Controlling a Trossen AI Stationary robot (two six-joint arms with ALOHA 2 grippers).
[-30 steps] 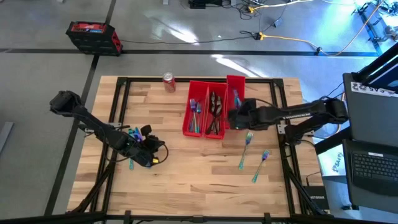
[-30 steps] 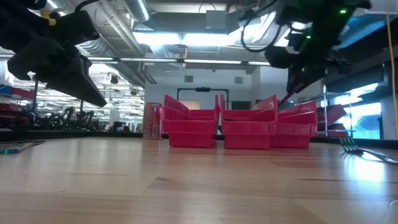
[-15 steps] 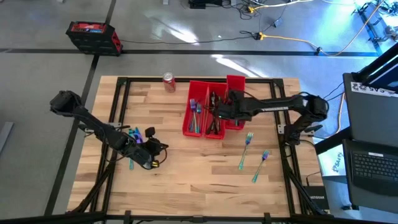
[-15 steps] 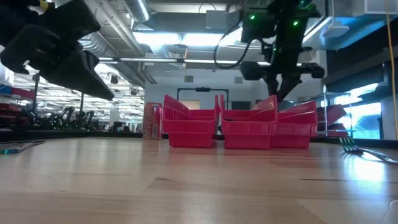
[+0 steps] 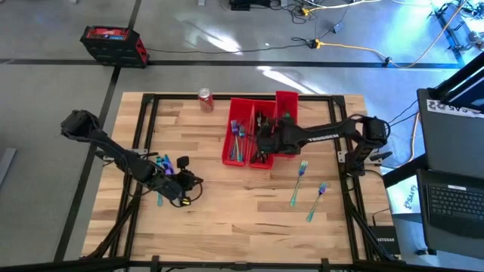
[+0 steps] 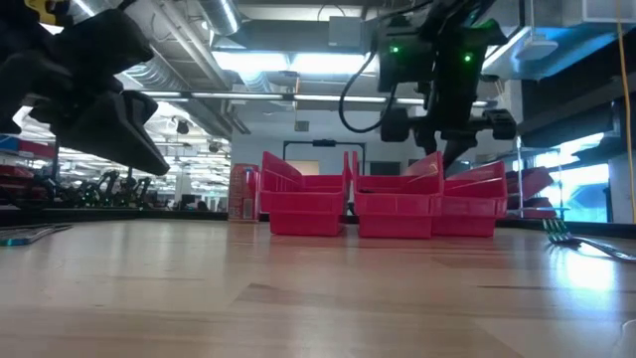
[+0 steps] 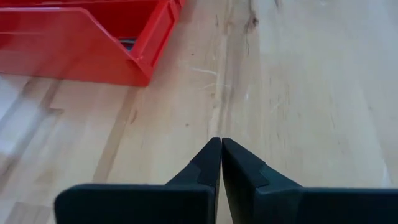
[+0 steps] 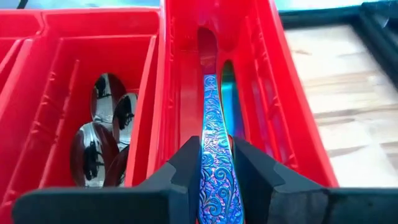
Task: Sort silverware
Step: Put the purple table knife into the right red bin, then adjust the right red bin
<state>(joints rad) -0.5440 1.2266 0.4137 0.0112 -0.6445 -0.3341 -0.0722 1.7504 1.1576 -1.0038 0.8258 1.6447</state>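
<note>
My wooden table (image 5: 227, 219) carries three red bins (image 5: 257, 140) side by side toward twelve o'clock, a red soda can (image 5: 205, 99) at eleven, two forks (image 5: 306, 189) at four and silverware (image 5: 160, 198) at eight.

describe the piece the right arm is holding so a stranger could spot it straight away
Start at the three red bins at the table's far edge. Over the bin nearest the right arm, the right pincer is shut on a slim knife. Unlike the plain rounded spoons next door, it is iridescent blue-purple with scrollwork and held up, not lying loose.
</note>
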